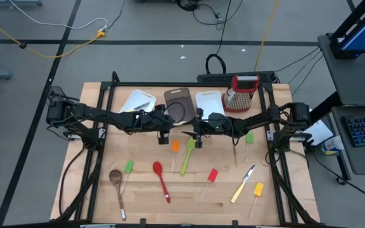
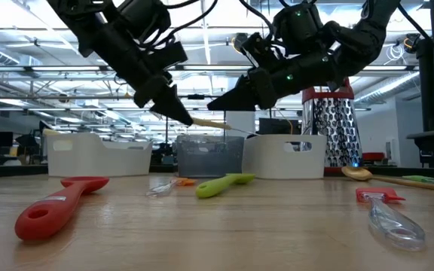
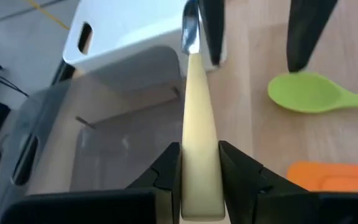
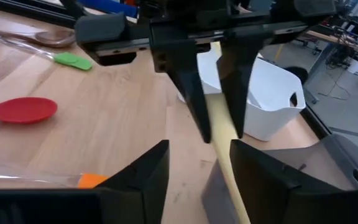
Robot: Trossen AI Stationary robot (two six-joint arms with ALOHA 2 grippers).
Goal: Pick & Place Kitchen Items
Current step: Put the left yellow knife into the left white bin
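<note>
We have a handover in mid-air above the tabletop's centre: the left pincer [image 3: 199, 163] is clamped on the cream-handled knife [image 3: 197, 118], while the right pincer [image 4: 194, 165] stands apart around its blade end. We should withdraw the right toward three o'clock, then carry the knife over the grey tub [image 3: 104, 134].

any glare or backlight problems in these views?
Low view: ceiling lights behind leave left gripper and right gripper as dark silhouettes. Left wrist view: bright glint on the knife blade. High view: even light, faint arm shadows on the table.
</note>
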